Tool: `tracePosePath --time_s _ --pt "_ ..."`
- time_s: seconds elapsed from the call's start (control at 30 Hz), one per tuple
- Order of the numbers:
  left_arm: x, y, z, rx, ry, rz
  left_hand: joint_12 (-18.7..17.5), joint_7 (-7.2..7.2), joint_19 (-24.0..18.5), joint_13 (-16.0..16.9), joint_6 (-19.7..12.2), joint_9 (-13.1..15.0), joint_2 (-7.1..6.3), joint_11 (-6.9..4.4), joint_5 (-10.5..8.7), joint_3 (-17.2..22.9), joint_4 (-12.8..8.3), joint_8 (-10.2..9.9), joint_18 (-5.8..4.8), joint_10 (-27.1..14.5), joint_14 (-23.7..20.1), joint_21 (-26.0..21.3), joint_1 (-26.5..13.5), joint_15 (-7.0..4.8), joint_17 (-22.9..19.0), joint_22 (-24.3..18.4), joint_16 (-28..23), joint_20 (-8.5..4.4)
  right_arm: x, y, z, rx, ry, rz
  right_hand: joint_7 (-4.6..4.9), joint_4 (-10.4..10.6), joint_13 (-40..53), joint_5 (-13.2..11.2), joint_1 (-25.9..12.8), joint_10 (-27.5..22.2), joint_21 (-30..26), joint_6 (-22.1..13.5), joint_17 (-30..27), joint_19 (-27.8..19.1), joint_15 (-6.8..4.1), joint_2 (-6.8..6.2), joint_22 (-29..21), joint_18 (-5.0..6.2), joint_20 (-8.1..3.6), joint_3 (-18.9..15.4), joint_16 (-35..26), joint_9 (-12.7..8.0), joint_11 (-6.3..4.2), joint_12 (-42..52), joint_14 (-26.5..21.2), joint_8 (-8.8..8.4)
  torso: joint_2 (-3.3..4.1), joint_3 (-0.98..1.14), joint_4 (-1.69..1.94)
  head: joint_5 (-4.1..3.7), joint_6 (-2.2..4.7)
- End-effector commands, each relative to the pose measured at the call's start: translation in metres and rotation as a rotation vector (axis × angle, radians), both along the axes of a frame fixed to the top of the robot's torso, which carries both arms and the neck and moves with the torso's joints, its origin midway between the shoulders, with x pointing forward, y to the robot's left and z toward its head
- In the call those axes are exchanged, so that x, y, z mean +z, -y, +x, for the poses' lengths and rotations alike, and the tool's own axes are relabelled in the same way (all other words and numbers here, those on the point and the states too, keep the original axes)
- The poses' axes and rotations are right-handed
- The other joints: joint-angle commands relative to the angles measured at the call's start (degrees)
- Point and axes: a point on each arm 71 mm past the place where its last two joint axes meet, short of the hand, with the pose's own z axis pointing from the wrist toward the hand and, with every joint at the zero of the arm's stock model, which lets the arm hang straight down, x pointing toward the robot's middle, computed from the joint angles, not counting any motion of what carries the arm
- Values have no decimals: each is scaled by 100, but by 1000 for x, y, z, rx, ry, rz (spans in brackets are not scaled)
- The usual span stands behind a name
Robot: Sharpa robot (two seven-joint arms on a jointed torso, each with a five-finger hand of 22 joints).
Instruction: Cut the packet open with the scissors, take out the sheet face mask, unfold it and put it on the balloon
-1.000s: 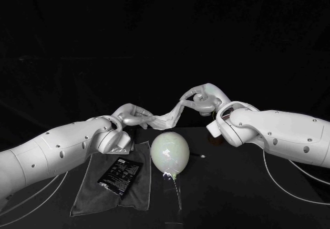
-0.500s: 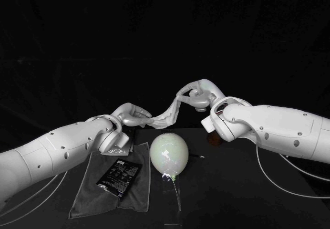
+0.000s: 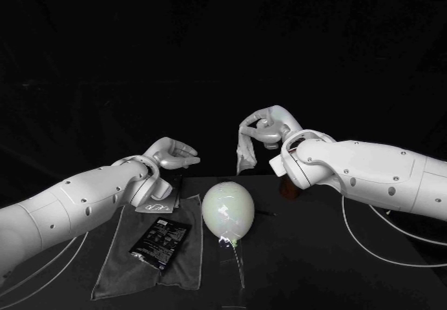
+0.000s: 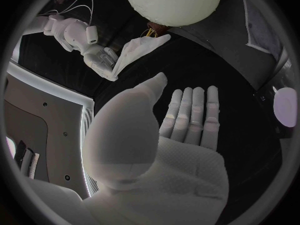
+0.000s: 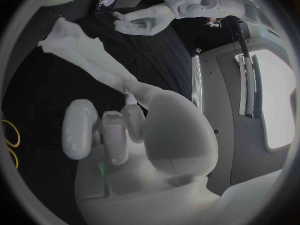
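My right hand is raised behind the balloon and pinches the white sheet mask, which hangs down from it in a folded strip. The right wrist view shows the mask stretching away from the right hand. My left hand hovers to the left of the mask, open and holding nothing; the left wrist view has its palm flat with straight fingers. The pale green balloon lies on the table below and between the hands. The black packet lies on a grey cloth.
A small pale scrap lies at the cloth's far end by my left wrist. A reddish object sits on the table under my right forearm. White cables trail along both sides of the table.
My left hand has let go of the mask and opened. The mask, stretched between both hands before, now hangs from my right hand alone.
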Motion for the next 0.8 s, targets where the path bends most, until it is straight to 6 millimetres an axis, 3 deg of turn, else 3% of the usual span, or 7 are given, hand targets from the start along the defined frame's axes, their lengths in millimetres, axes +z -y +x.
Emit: tracePosePath --time_s 0.03,0.27,0.37,0.4,0.53,0.63,0.8 --pt "6 1 1 11 61 -39 23 19 4 -3 -27 -8 12 1 -18 -26 4 13 95 -42 -38 -29 55 6 -10 -6 -33 35 1 1 4 -46 6 -13 18 7 203 13 31 36 -4 38 1260 8 -52 23 1071 -53 -1 39 17 168 8 11 499 71 4 1 1 -21 11" --pt "8 8 2 -4 86 -41 145 26 61 15 110 -15 134 -51 -19 77 -93 101 106 18 -9 -100 218 -24 -47 -60 -44 36 0 0 9 -75 0 -28 18 5 205 13 31 38 -4 39 1258 9 -52 23 1071 -53 -2 43 16 169 7 13 498 74 -2 0 -1 -48 27" --pt "8 15 0 -31 89 -50 322 -67 193 61 347 4 200 -168 -24 192 -111 241 137 323 311 -70 242 -144 -38 -56 58 5 -1 1 11 -88 -7 -40 18 4 207 13 31 39 -3 39 1256 9 -52 23 1071 -53 -2 44 15 169 7 15 497 75 -2 -1 7 -73 31" --pt "9 18 -2 -51 89 -57 422 -103 351 87 470 9 271 -278 -9 286 -93 307 152 572 641 14 231 -261 -26 -21 141 -45 -1 1 11 -94 -10 -45 18 3 209 13 31 41 -2 40 1252 10 -53 23 1071 -53 -2 44 13 169 7 16 496 75 -1 1 8 -84 31" --pt "11 31 -9 -108 89 -92 383 -179 1057 48 535 -32 250 -427 22 401 3 313 152 908 1606 479 65 -518 -58 191 142 -373 -2 -2 14 -103 -17 -56 17 0 217 13 32 46 -2 42 1255 10 -53 23 1071 -53 -3 49 14 170 6 23 497 78 4 -1 -2 -61 37" --pt "14 39 -14 -124 101 -137 225 -150 1168 -14 538 -62 196 -428 -18 395 266 290 128 1078 1962 459 -207 -549 -125 161 -189 -487 -2 -8 16 -104 -17 -64 17 0 217 13 32 46 -2 42 1255 10 -53 23 1071 -53 -3 49 14 170 6 23 497 78 6 3 -5 -67 40" --pt "18 51 -18 -141 103 -207 -21 -120 806 -79 490 -99 143 -391 -14 468 327 246 42 1062 2116 48 -166 -526 -125 -65 -493 -370 -3 -15 18 -109 -14 -71 17 -3 204 13 32 38 -15 42 1240 3 -53 23 1067 -50 -3 53 7 170 6 10 491 80 9 8 18 -90 41"
